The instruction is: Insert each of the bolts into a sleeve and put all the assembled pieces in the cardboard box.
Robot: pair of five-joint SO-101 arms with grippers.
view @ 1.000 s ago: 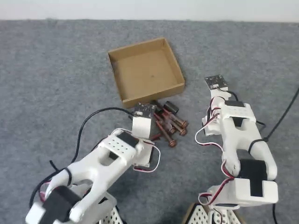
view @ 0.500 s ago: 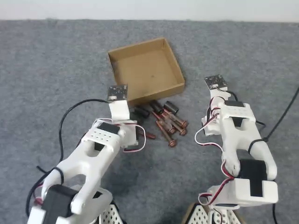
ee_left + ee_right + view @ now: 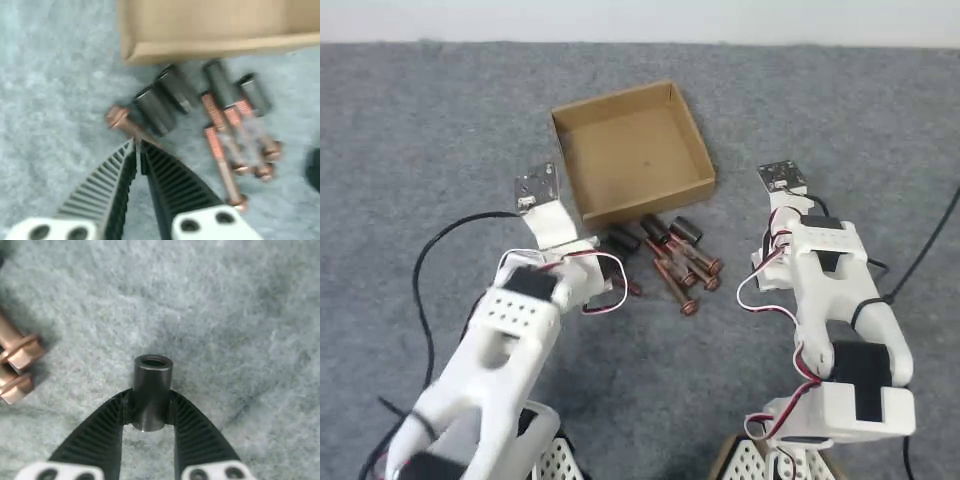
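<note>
Bolts are still all loose, and your left end effector has come away from them with nothing in it. Its jaws are narrowed almost to touching, and the tip hangs just over one stray bolt that lies apart from the rest. Over the last second the left arm has swung off the pile and out to the side. Its wrist now sits near the front corner of the box. I judge this the approach to a pick, so no bolt has been taken up yet.

Your right end effector has not moved. It is closed on a sleeve, held upright with the open bore facing up, on the carpet and off to the side of the pile. The right arm looks ready to receive a bolt, so the next pairing depends on the left side.

Beyond the tip, the other sleeves lie on their sides just in front of the box wall, touching or nearly touching the bolts. The box holds nothing, so no piece is assembled or delivered.

The desk is covered in grey, short-pile carpet, which should keep round parts from rolling far. A pale wall runs along its far edge.
</note>
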